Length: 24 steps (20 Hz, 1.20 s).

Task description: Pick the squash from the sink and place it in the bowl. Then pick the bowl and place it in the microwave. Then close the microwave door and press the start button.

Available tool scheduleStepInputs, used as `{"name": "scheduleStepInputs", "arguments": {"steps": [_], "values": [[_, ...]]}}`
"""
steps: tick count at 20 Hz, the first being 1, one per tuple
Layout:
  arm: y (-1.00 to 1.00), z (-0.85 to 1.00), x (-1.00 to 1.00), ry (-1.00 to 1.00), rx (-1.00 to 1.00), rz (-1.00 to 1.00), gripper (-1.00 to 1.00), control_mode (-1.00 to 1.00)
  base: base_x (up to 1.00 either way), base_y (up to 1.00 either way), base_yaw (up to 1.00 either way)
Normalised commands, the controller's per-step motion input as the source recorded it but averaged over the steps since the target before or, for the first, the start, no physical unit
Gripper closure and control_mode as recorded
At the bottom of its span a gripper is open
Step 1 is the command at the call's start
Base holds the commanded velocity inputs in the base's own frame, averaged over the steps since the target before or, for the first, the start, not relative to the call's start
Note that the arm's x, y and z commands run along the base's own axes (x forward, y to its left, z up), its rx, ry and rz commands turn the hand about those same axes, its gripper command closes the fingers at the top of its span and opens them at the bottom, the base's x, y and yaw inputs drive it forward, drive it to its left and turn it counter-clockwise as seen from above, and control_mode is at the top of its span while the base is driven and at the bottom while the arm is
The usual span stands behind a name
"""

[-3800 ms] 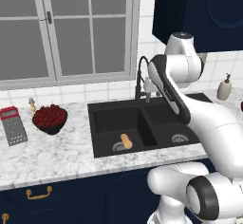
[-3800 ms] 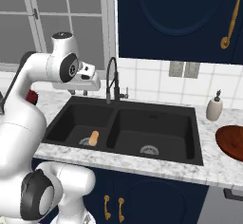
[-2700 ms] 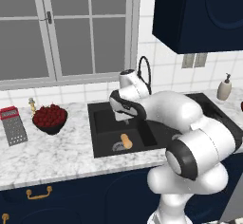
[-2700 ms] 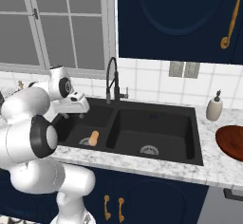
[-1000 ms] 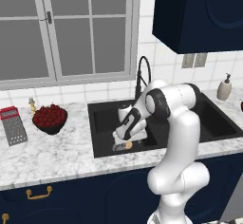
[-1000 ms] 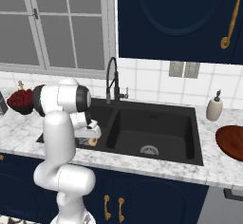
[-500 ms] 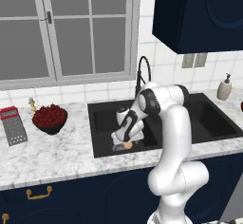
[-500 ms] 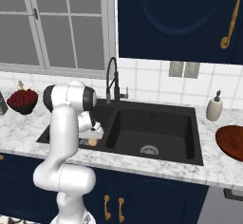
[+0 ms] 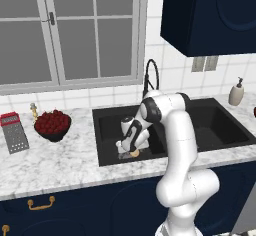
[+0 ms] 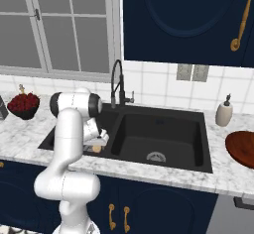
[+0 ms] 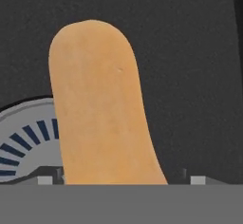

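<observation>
The tan-orange squash point(image 9: 134, 153) lies on the floor of the black sink's point(image 9: 107, 163) left basin, beside its round drain point(image 11: 26, 140). My gripper point(image 9: 127, 148) reaches down into that basin right over the squash point(image 10: 96, 149). In the hand view the squash point(image 11: 100, 109) stands large between my two fingertips point(image 11: 44, 180), which sit wide apart on either side of it. The gripper point(image 11: 121, 180) is open and grips nothing. The reddish-brown bowl point(image 10: 242, 149) rests on the counter at the far right. The microwave and its door are out of view.
A tall black faucet point(image 9: 150, 74) rises behind the sink. A dark bowl of red berries point(image 9: 52, 125) and a grater point(image 9: 14, 133) stand on the left counter. A soap dispenser point(image 10: 224, 112) stands between the sink and the reddish-brown bowl.
My hand has dropped lower into the left basin and closed in on the squash. The jaws have stayed wide apart. The squash has not moved.
</observation>
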Motion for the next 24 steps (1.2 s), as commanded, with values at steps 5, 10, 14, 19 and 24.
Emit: {"name": "scheduleStepInputs", "arguments": {"steps": [5, 10, 14, 19, 24], "values": [[0.0, 0.15, -0.07, -0.02, 0.01, 0.02, 1.0, -1.0, 0.0, 0.0, 0.0], [-0.01, 1.0, -0.34, -0.01, 0.01, 0.07, 1.0, -1.0, 0.0, 0.0, 0.0], [0.05, 1.0, -0.33, -0.01, 0.0, 0.0, 1.0, -1.0, 0.0, 0.0, 0.0], [0.08, 1.0, -0.45, 0.0, 0.0, 0.0, 1.0, -1.0, 0.0, 0.0, 0.0], [0.1, 1.0, -0.51, 0.0, 0.0, 0.0, 1.0, -1.0, 0.0, 0.0, 0.0]]}}
